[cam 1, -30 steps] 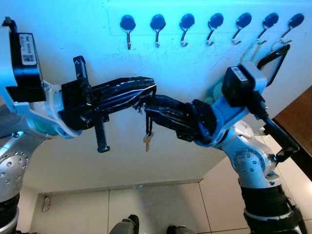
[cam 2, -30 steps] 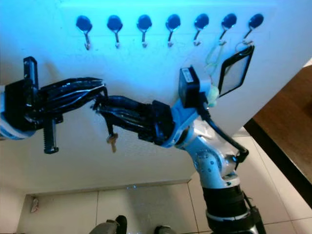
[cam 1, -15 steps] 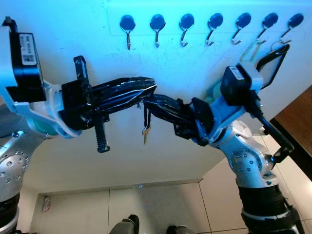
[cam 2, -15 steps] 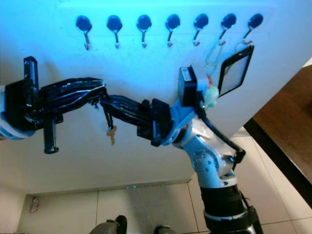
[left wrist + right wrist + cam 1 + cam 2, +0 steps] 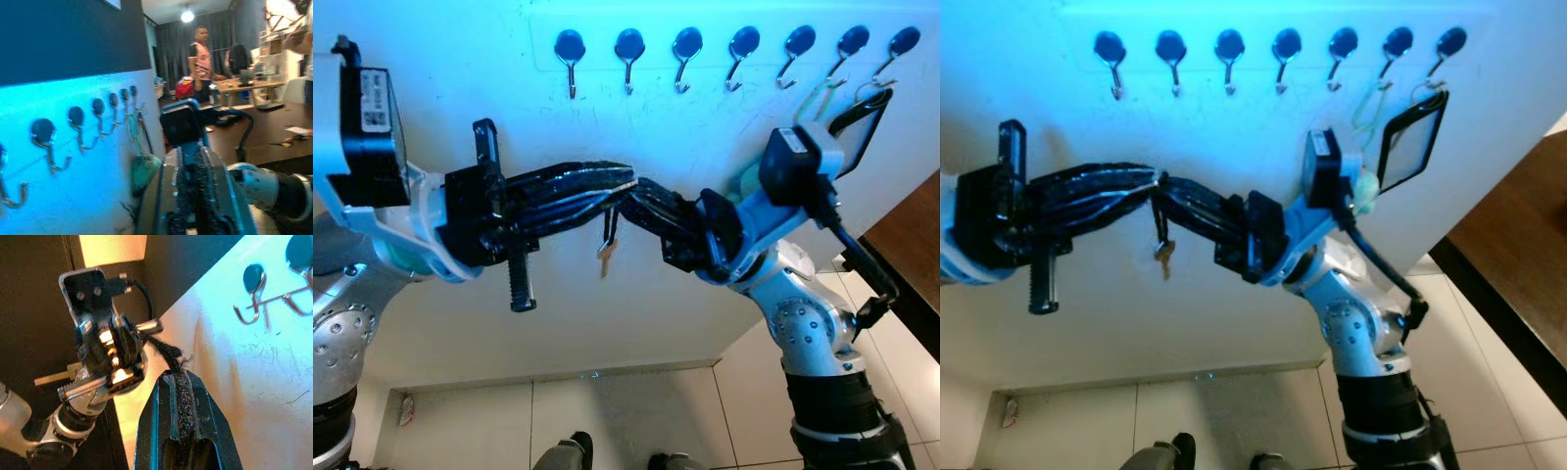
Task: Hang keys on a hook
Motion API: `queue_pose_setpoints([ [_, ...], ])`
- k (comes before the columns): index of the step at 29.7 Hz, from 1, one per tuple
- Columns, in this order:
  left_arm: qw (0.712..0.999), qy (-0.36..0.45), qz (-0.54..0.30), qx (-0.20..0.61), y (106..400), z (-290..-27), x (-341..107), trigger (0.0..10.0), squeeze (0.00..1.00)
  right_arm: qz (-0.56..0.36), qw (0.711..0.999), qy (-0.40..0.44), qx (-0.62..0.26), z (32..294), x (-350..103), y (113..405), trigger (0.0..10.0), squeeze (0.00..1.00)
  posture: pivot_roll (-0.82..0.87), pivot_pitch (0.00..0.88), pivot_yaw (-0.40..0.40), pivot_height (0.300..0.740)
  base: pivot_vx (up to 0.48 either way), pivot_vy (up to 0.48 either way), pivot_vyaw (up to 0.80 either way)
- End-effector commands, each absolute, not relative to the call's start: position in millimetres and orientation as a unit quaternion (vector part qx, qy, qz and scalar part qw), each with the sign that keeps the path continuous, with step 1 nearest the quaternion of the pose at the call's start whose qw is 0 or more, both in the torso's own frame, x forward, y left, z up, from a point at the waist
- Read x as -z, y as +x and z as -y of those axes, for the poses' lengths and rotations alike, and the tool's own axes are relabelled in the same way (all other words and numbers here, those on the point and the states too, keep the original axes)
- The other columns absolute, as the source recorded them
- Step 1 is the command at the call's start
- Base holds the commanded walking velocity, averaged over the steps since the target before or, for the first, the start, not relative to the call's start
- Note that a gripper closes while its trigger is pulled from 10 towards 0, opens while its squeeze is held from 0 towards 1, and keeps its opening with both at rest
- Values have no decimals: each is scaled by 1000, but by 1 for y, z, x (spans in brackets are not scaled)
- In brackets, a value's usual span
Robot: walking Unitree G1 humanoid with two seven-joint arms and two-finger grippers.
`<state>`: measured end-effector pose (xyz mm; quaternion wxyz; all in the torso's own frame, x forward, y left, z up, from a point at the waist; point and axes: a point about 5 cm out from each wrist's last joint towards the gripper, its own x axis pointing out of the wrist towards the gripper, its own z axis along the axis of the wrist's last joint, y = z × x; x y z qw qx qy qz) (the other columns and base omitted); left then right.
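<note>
The left gripper [image 5: 625,183] reaches in from the left, its fingers pressed together at the tips, right where the key ring sits. The keys [image 5: 605,253] hang just below that meeting point, in front of the white wall [image 5: 460,88], well below the row of hooks [image 5: 571,73] along the top. The right gripper [image 5: 641,189] comes in from the right, its fingers closed too, and its tips touch the left one's.

Compared with a second ago, both grippers are at about the same height and have shifted only a little sideways, and the two sets of fingertips still overlap. The keys have risen and hang closer to the fingers. This looks like a handover or a re-grip between the arms; the keys are not yet near any hook.

Which gripper actually carries the ring is hard to make out: the black fingers merge where they meet, and the wrist views do not clearly show the ring. At the far right, a dark-framed tag [image 5: 862,116] already hangs on one hook. A person [image 5: 201,51] stands far back in the room.
</note>
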<state>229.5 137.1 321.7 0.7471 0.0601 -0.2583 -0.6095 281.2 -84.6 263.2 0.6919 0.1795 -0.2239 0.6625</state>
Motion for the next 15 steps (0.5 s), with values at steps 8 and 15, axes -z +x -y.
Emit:
queue_pose_setpoints([
  [8, 753, 57, 256, 603, 233, -139, -322, 10000, 1000, 240, 683, 183, -665, 84, -270, 278, 0, 0, 18, 78, 57, 740, 0, 0, 0],
  [15, 787, 52, 267, 554, 245, -151, -323, 10000, 1000, 251, 686, 213, -649, 86, -273, 281, 0, 0, 22, 79, 55, 740, 0, 0, 0],
])
